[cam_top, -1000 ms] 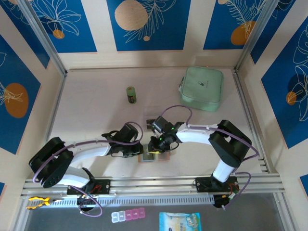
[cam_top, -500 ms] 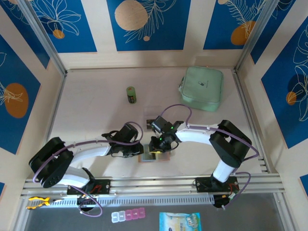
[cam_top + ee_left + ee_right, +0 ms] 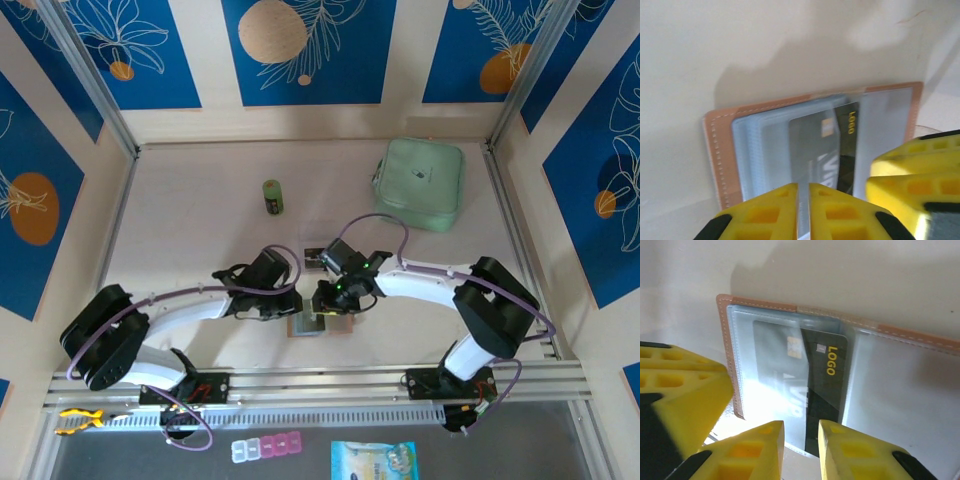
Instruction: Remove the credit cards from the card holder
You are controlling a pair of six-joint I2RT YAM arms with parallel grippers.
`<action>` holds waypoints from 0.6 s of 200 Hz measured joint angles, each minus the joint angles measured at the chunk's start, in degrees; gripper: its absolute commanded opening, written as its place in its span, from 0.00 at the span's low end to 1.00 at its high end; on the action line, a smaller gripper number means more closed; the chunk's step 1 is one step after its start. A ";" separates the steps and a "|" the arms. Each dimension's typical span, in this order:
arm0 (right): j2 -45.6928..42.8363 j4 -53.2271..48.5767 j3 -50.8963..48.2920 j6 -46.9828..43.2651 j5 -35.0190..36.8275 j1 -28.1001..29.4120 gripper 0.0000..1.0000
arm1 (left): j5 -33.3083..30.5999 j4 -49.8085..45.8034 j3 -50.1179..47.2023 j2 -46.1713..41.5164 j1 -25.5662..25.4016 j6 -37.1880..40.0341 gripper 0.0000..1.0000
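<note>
The salmon-pink card holder (image 3: 314,328) lies open on the table between both grippers. In its clear pockets sit two credit cards: a grey one (image 3: 815,150) under the plastic and a dark one marked LOGO (image 3: 827,385) that shows beside it. My left gripper (image 3: 803,210) is shut on the edge of a clear pocket leaf of the holder (image 3: 720,150), near its left side. My right gripper (image 3: 801,450) stands open by a narrow gap, its fingertips at the dark card's back end. In the top view the left gripper (image 3: 292,308) and right gripper (image 3: 322,303) almost meet.
A mint-green zip pouch (image 3: 420,183) lies at the back right and a small green cylinder (image 3: 272,196) at the back middle. A small dark flat piece (image 3: 313,255) lies just behind the grippers. A pill box (image 3: 265,447) and a packet (image 3: 373,460) sit beyond the front rail.
The right arm's elbow has swung to the right and its wrist has turned a little over the holder. The left gripper has edged toward the holder and its jaws have closed slightly.
</note>
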 measured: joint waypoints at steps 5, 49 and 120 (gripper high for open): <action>-0.04 0.13 -0.26 0.00 0.00 -0.20 0.26 | 0.09 0.00 0.22 0.00 0.00 -0.02 0.10; -0.04 0.48 -1.97 0.17 -0.20 -1.49 0.26 | 1.68 0.48 0.81 1.97 -0.17 -0.09 0.07; 0.00 2.08 -3.17 0.20 -1.20 -2.10 0.27 | 2.36 1.16 0.70 4.50 -0.76 -0.02 0.02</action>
